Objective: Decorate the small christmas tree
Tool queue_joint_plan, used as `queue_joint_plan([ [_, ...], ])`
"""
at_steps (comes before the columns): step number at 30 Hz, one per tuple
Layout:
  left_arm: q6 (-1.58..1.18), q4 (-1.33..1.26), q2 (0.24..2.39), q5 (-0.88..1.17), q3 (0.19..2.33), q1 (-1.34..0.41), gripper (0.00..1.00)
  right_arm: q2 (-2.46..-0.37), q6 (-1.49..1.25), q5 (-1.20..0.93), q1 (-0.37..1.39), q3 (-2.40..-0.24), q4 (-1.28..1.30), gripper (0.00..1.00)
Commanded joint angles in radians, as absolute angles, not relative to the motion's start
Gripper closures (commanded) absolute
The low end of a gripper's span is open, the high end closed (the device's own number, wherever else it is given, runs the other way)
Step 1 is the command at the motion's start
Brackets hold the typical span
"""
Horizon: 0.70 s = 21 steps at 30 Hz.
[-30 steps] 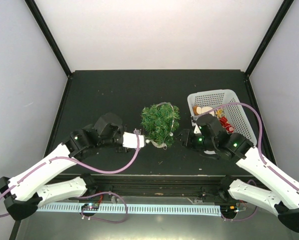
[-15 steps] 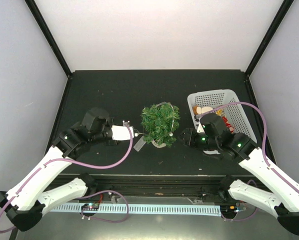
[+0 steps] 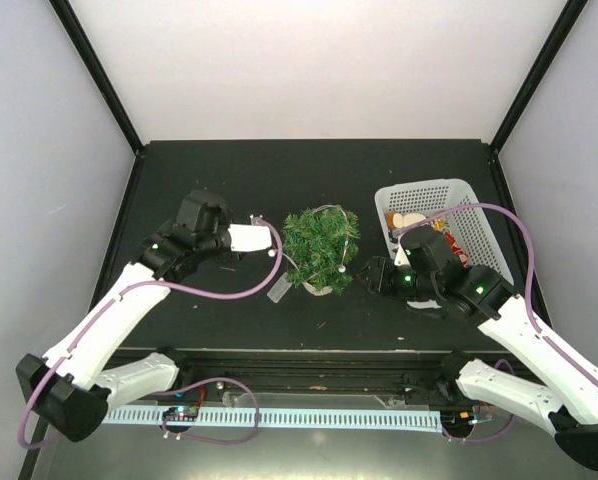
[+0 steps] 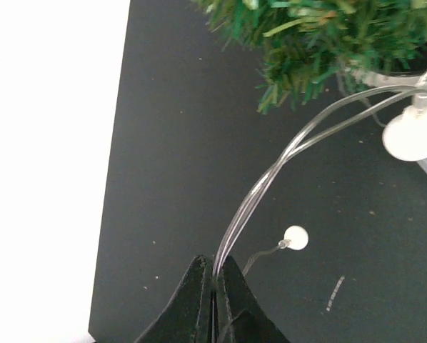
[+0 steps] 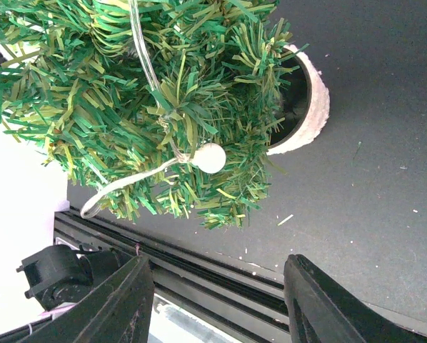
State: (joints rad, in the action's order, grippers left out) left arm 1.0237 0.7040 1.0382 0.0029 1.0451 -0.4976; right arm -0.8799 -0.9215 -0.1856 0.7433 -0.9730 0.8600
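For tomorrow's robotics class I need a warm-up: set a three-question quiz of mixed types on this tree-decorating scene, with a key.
1. True or false: the left pincer is shut on the clear light string.
2. Which pincer is open beside the small christmas tree? A) left B) right C) neither
3. Fill in: the white basket stands on the tree's ____ side in the top view.

Key:
1. True. The wrist view shows its fingers pinched together with the string between them.
2. B. The right pincer has its fingers spread wide with nothing between them.
3. Right.
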Motion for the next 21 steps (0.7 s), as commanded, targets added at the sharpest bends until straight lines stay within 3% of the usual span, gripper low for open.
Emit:
queue_joint_plan([
  [1,1.063,0.569,1.088,-0.003,1.1,-0.478,0.98,-0.868,-0.91,-0.192,0.736,-1.0,0.866,0.48],
  [8,1.062,0.383,1.194,-0.047,1.115,-0.478,0.99,-0.858,-0.912,-0.192,0.736,-1.013,0.882,0.48],
  [21,1.032,0.286,1.374,-0.019,1.187,-0.482,0.98,-0.837,-0.919,-0.171,0.736,-1.035,0.922,0.48],
])
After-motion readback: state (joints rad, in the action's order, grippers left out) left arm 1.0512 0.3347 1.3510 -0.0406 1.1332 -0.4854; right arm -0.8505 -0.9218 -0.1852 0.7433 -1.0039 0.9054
